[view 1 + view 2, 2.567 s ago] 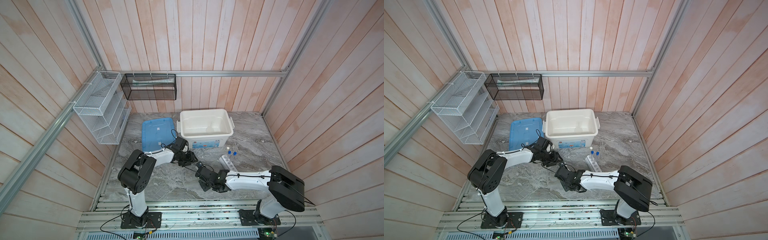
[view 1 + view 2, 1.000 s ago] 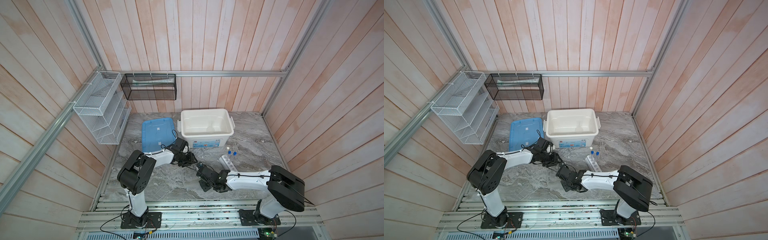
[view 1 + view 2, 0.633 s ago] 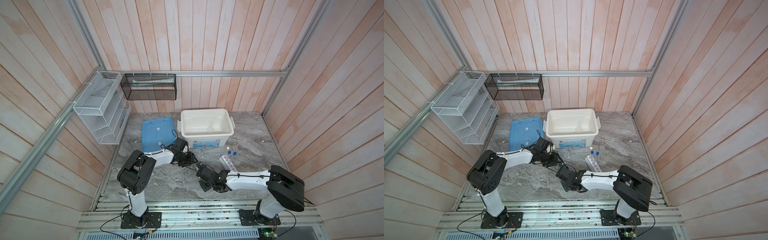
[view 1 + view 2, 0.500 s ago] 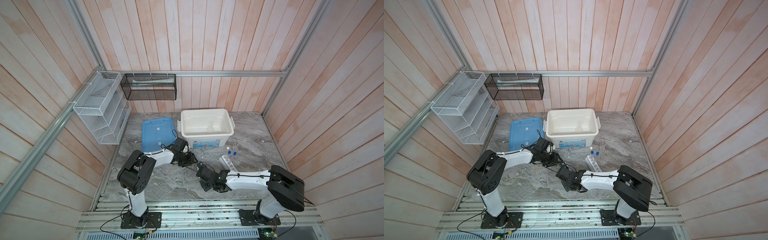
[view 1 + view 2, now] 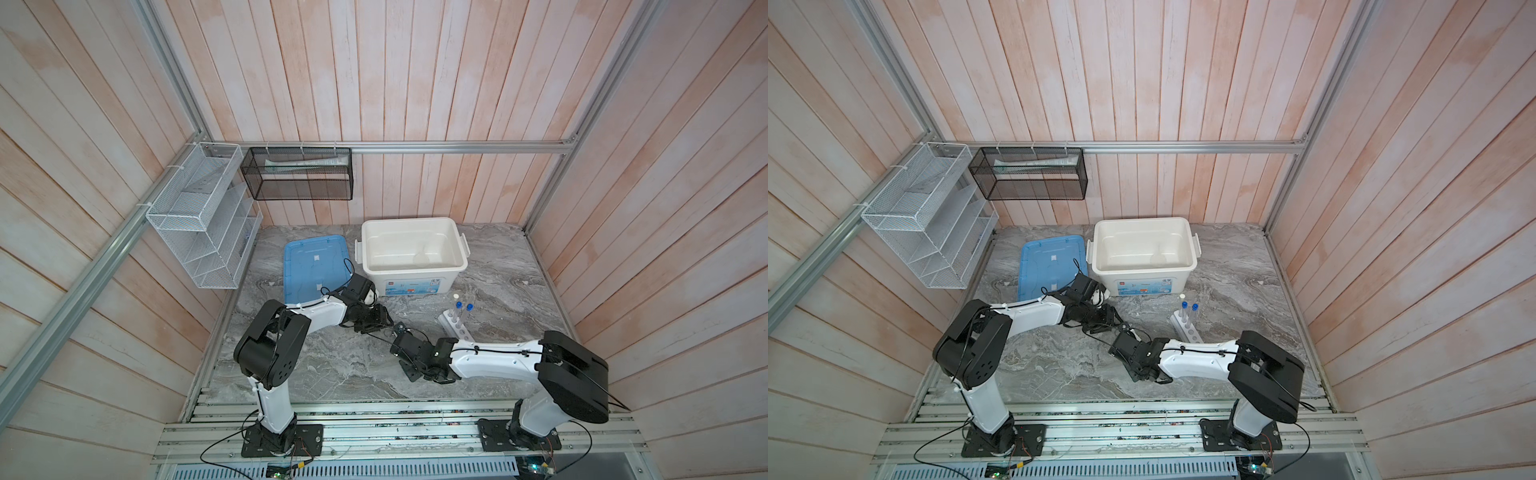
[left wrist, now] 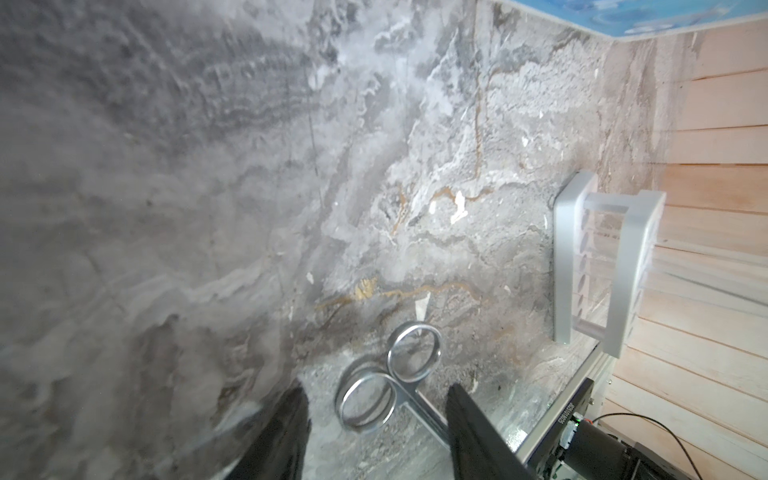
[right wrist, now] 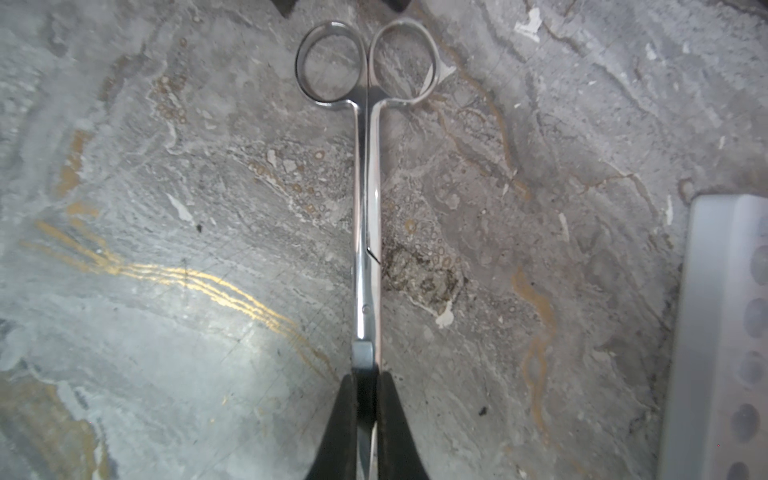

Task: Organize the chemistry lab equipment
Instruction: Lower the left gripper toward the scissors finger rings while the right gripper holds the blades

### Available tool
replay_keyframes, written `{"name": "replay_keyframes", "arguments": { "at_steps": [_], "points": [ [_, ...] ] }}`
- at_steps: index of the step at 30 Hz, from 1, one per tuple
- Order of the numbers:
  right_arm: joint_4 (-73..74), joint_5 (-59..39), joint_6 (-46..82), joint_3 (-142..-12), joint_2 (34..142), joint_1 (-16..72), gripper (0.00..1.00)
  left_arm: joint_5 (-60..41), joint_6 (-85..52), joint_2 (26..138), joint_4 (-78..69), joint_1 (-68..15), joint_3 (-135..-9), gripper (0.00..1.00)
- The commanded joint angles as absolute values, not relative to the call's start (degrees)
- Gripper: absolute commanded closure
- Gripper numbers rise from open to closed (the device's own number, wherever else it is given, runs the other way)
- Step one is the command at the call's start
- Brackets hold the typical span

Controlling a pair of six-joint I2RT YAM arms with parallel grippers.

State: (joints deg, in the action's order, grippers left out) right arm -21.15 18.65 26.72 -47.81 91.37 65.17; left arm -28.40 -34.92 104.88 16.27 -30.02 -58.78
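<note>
Small steel scissors (image 7: 368, 208) lie low over the marble table, between the two arms. My right gripper (image 7: 368, 378) is shut on the scissors' blade end. The two finger rings of the scissors (image 6: 390, 382) sit between the spread fingers of my left gripper (image 6: 376, 395), which is open and does not touch them. In both top views the two grippers (image 5: 384, 322) (image 5: 401, 338) meet at the table's middle. The white six-hole rack (image 5: 455, 328) stands to the right with three capped tubes (image 5: 459, 309) upright in it, two blue-capped and one white-capped.
A white bin (image 5: 411, 274) stands open at the back with a pale clear item inside. Its blue lid (image 5: 313, 266) lies flat to its left. A white wire rack (image 5: 199, 224) and a black mesh rack (image 5: 299, 174) hang on the walls. The tube rack (image 7: 723, 332) is close beside my right gripper.
</note>
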Motion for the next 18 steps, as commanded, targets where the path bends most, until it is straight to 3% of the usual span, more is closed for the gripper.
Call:
{"name": "replay_keyframes", "arguments": {
  "at_steps": [1,18],
  "points": [
    [-22.72,20.30,26.11,-49.31,90.26,65.48,1.00,-26.10,-34.52,107.82,20.62,-30.65,-57.66,0.44],
    [-14.90,12.56,26.80,-43.92,86.58,62.23,1.00,-25.84,-32.11,105.16,16.70,-30.11,-52.76,0.43]
  ]
}}
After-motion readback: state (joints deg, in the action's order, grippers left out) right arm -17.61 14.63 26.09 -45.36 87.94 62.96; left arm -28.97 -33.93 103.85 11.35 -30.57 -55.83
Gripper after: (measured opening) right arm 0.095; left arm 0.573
